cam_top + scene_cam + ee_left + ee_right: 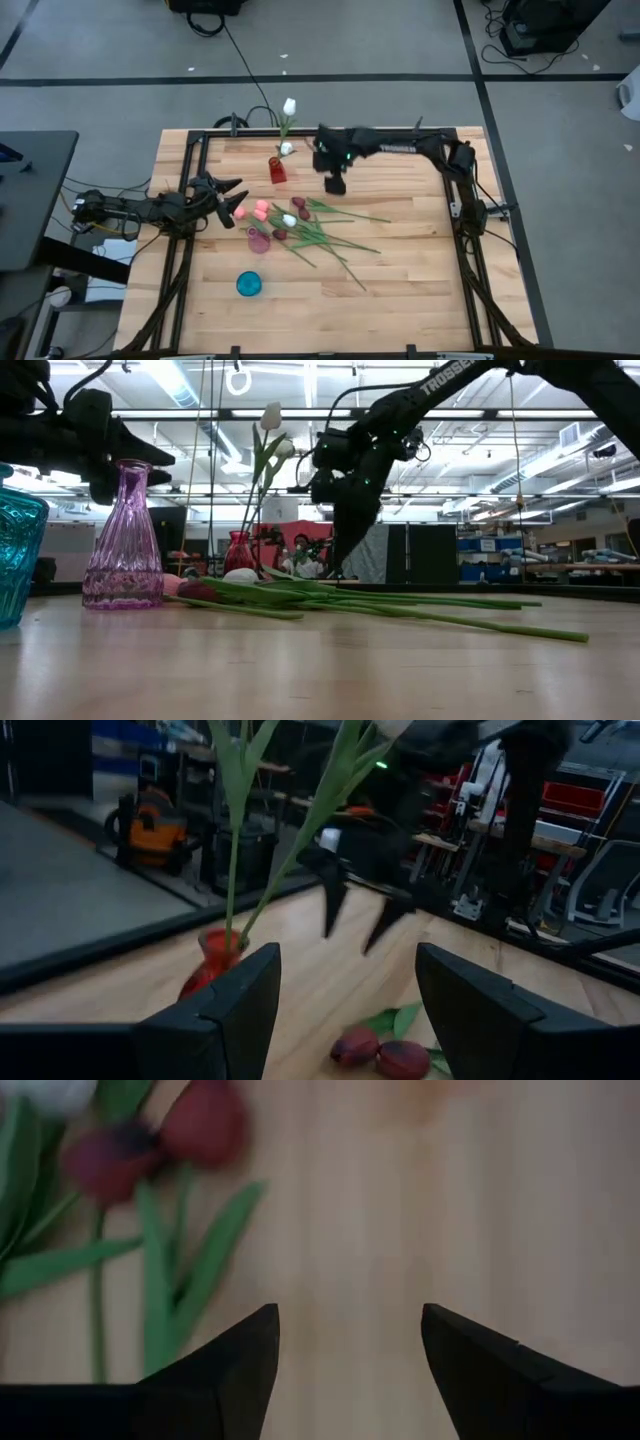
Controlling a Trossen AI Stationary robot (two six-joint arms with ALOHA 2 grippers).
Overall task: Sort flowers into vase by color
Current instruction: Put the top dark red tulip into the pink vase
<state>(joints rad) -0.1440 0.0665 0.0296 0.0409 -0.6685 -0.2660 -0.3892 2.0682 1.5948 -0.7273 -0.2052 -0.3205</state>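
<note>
High view first: the wooden table [400,300] carries three small vases and a loose heap of tulips. A red vase [277,171] stands near the far edge with two white tulips [289,106] upright in it — one head tall, one lower, just above the vase's neck. A pink vase [259,240] stands nearer the middle-left, and a blue vase [248,284] sits alone closer to the near edge.

The other flowers [310,228] lie flat on the wood between the pink vase and the table's centre, their green stems fanning out to the right. Pink heads cluster beside the pink vase, a white head lies among them, and dark maroon heads [150,1145] lie at the top of the pile.

The right gripper [335,184] hangs over bare wood just beyond the maroon heads, to the right of the red vase. Its fingers are spread and hold nothing; in its wrist view only the tabletop shows between them.

The left gripper [232,203] hovers at the left side of the table, close to the pink heads and the pink vase, pointing toward the pile. Its fingers are spread wide and empty — its wrist view looks past them at the red vase, the maroon heads and the other arm's open gripper beyond.
</note>
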